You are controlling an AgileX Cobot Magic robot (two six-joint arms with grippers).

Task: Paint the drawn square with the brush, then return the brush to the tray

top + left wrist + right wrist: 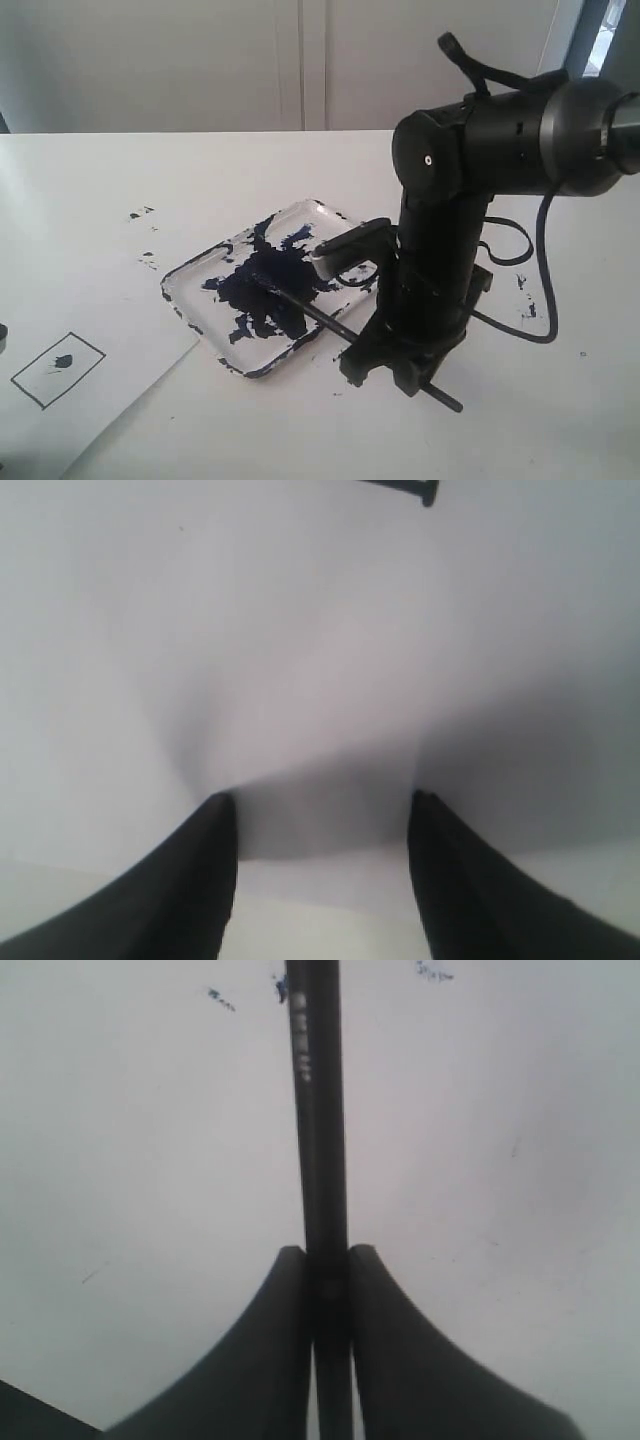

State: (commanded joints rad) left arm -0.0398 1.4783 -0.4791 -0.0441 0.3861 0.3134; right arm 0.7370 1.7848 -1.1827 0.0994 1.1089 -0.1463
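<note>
The brush (318, 314) is a thin black stick. Its dark tip lies in the blue-black blotch of the clear tray (332, 213), and its handle slants out over the tray's near rim. My right gripper (385, 362) is a little above the table beside the tray and shut on the handle; in the right wrist view the brush (318, 1110) runs straight out from the closed right gripper (327, 1252). The drawn square (58, 369) sits on the white paper at the front left, with a small dark smear inside. My left gripper (322, 798) hangs open over a bare white surface.
Small paint splatters (141, 213) dot the paper left of the tray, and more splatters (526, 284) lie right of the arm. The right arm's black cable (545, 290) loops over the table. A dark bar (400, 488) shows at the edge of the left wrist view.
</note>
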